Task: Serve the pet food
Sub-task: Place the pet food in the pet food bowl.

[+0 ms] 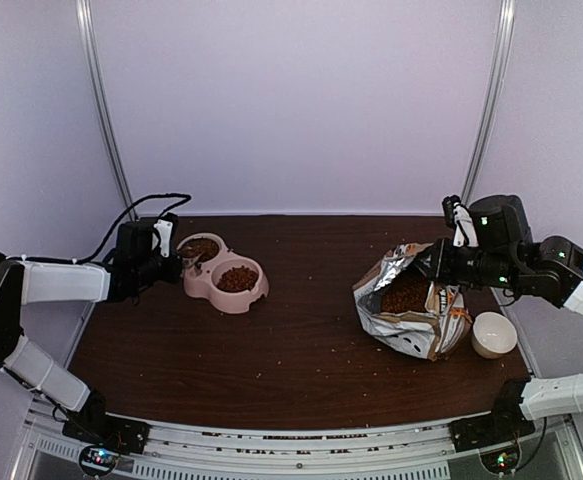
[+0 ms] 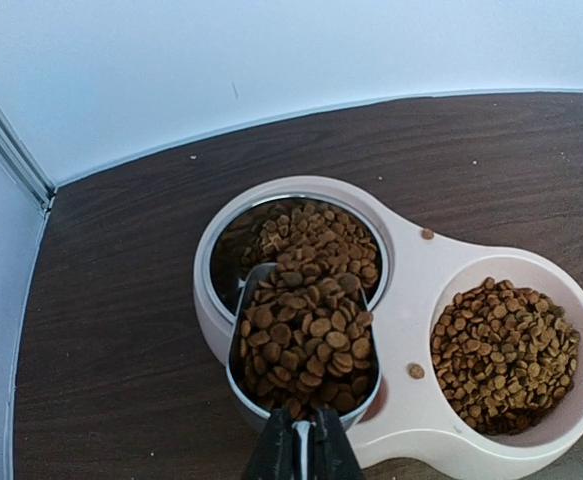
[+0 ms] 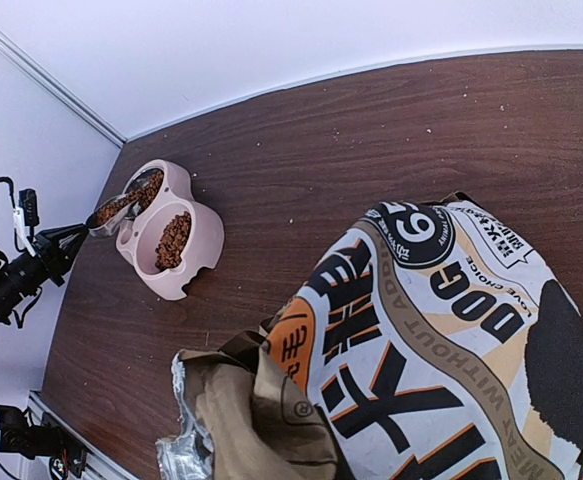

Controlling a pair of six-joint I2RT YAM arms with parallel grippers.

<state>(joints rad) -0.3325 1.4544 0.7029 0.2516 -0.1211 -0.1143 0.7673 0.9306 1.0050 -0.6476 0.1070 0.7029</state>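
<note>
One cup (image 1: 494, 333) beside bag (image 1: 411, 338) of kibble (image 1: 406, 294)

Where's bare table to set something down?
Wide bare patch in the middle of the table, between feeder and bag, running to the near edge. Back strip behind it free too. Crowded: right side with bag, bowl, right gripper; back left with feeder, scoop, left gripper.

The pet food (image 2: 306, 345) is seen as small, round, reddish-brown dry pellets. A heaped load is carried in the metal scoop (image 2: 254, 278), which is held over the near rim of the steel-lined basin of the pink feeder (image 2: 411, 300). Both basins are partly filled with loose kibble. Two stray pellets are seen on the feeder's rim. More is exposed in the open mouth of the bag (image 1: 411, 335), and crumbs are scattered over the table (image 1: 301, 350).
</note>
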